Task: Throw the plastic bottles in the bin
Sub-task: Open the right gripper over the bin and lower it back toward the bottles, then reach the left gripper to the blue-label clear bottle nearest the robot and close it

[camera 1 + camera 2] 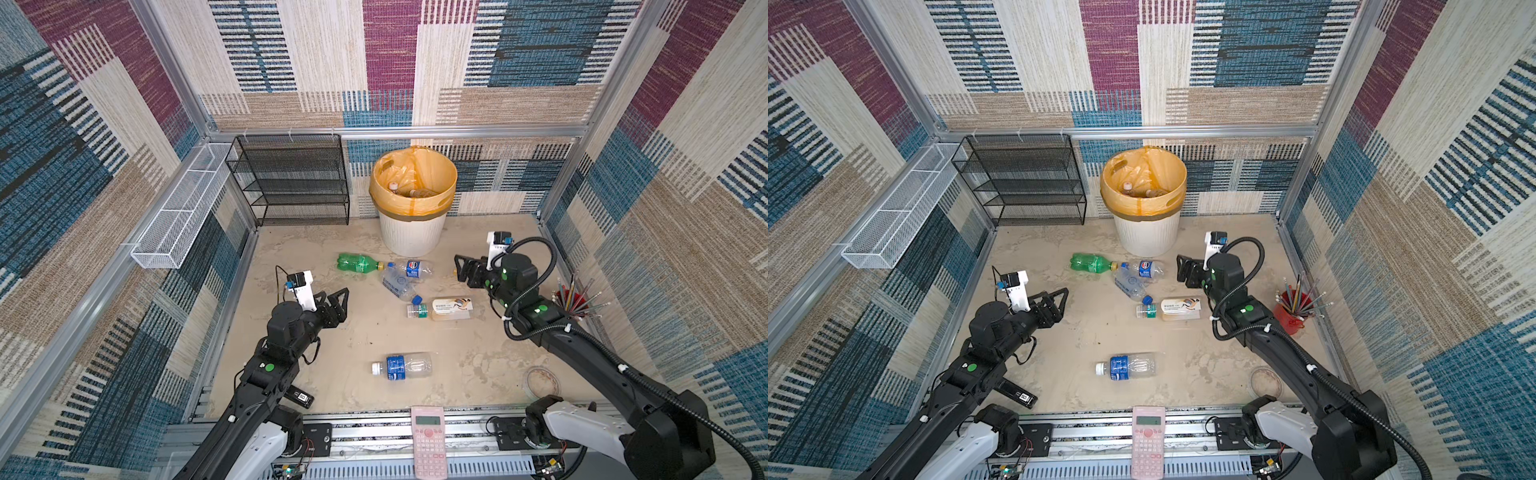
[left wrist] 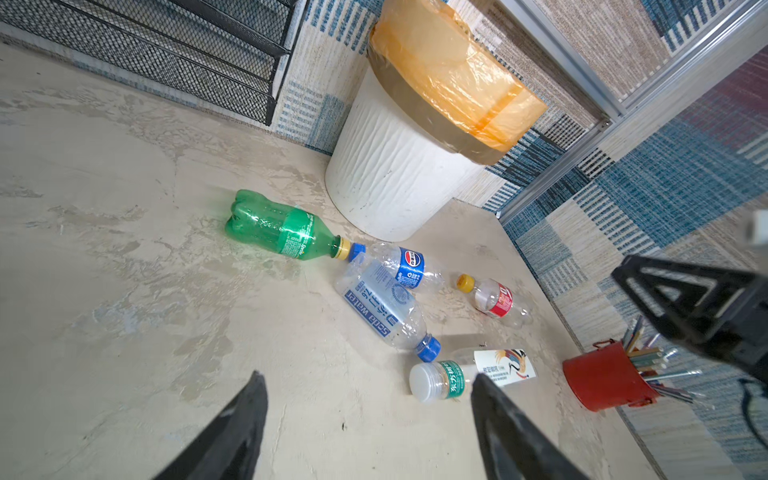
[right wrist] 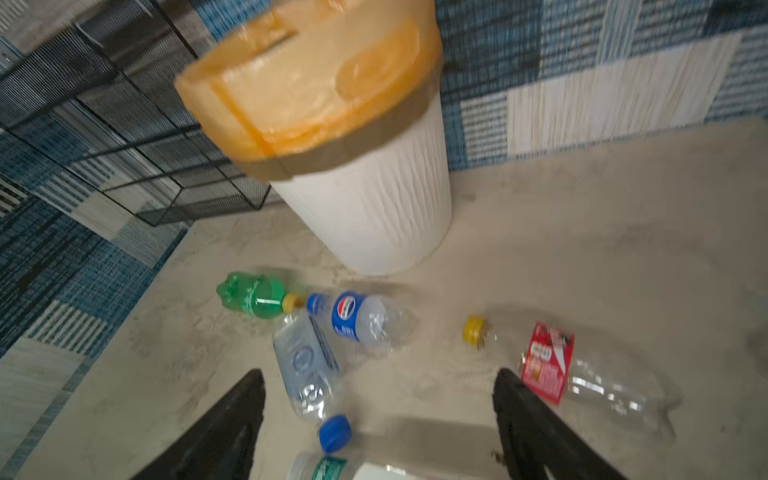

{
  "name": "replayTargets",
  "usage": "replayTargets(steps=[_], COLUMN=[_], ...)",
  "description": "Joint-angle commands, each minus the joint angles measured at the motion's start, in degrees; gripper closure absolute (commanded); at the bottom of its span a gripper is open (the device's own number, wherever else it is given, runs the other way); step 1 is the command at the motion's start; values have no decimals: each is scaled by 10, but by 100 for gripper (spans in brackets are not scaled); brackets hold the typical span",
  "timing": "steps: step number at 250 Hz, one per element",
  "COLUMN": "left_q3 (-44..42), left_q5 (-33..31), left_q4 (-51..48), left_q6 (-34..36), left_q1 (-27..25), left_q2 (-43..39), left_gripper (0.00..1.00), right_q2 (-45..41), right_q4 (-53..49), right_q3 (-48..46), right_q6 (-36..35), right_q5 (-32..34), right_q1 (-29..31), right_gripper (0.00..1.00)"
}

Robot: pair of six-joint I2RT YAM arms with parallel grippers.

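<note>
The white ribbed bin (image 1: 411, 237) with an orange bag stands at the back, and some bottles (image 1: 409, 191) lie inside it. On the floor before it lie a green bottle (image 1: 357, 262), two clear blue-capped bottles (image 1: 409, 269) (image 1: 399, 286) and a white-labelled one (image 1: 446, 309). A blue-labelled bottle (image 1: 403, 365) lies nearer the front. A red-labelled bottle (image 3: 552, 365) shows in both wrist views. My left gripper (image 1: 343, 305) hovers open, left of the cluster. My right gripper (image 1: 459, 270) is open to the cluster's right, above the red-labelled bottle. Neither holds anything.
A black mesh rack (image 1: 291, 183) stands left of the bin, and a white wire basket (image 1: 178, 216) hangs on the left wall. A red cup of pencils (image 1: 573, 305) sits by the right wall. A tape roll (image 1: 540, 382) and a pink calculator (image 1: 429, 440) lie at the front.
</note>
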Motion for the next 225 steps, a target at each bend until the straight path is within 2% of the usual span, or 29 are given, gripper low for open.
replayTargets(steps=[1,33,72,104,136,225], left_q3=[11,44,99,189,265,344], left_q5=[46,95,163,126,92,56], left_q4=[-20,-59,-112,-246,-354,-494], left_q6=[18,54,122,215,298,456], left_q1=[0,0,-8,-51,-106,-190], left_q2=[12,41,92,160,228,307], left_gripper=[23,27,35,34,29,21], right_q2=[-34,-77,-117,-135,-146,-193], right_q4=[-5,-3,-6,-7,-1,-4], right_q3=[-69,-149,-202,-225,-245,-281], right_q6=[91,126,144,153,162,151], right_q5=[-57,-84,-99,-100,-99,-62], right_q1=[1,1,1,1,0,1], right_gripper=[16,17,18,19,19,19])
